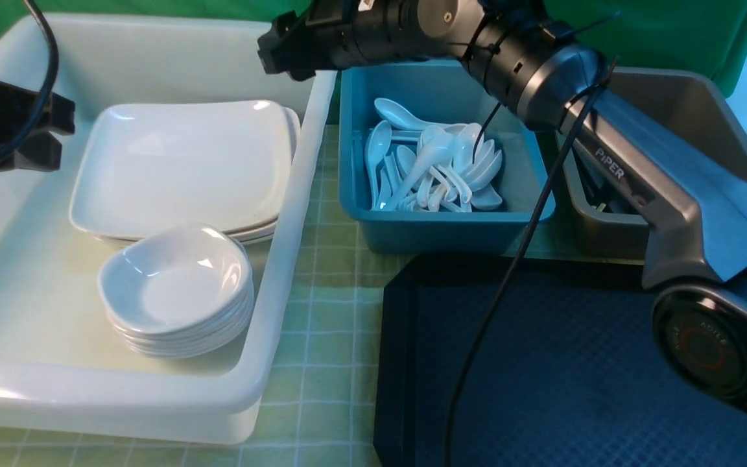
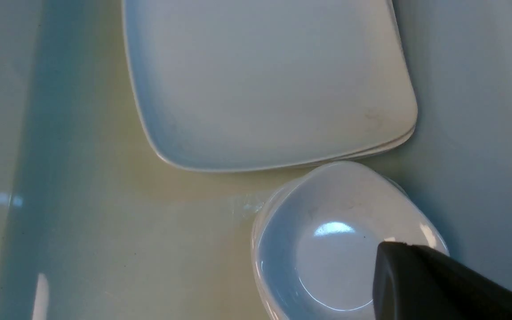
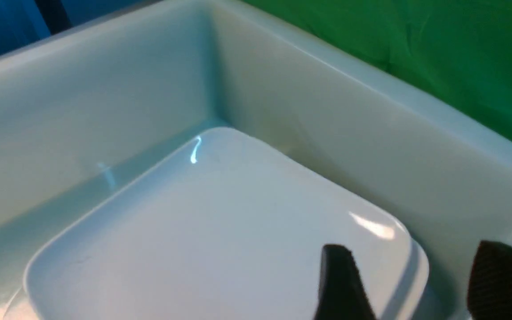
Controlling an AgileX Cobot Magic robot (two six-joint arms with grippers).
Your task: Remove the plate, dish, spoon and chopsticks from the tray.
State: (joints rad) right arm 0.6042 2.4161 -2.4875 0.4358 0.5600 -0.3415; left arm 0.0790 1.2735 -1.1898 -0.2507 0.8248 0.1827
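Observation:
The top white plate [image 1: 182, 165] lies on a stack in the white tub [image 1: 299, 214]. In front of it is a stack of small dishes [image 1: 176, 282]. My right gripper [image 3: 420, 284] hangs open high over the plate's [image 3: 220, 231] corner by the tub wall, one finger [image 3: 340, 284] above the plate, holding nothing. In the front view that gripper [image 1: 271, 55] is over the tub's far right rim. My left gripper [image 2: 398, 266] is shut and empty above the left side of the white tub. White spoons [image 1: 435, 165] fill the blue tub. The visible part of the black tray [image 1: 574, 376] is bare.
The blue tub [image 1: 438, 227] stands behind the tray, and a grey tub [image 1: 672, 117] beside it holds thin dark sticks [image 1: 600, 194], mostly hidden by my right arm [image 1: 639, 168]. That arm reaches across the blue tub. A green checked cloth [image 1: 328, 311] covers the table.

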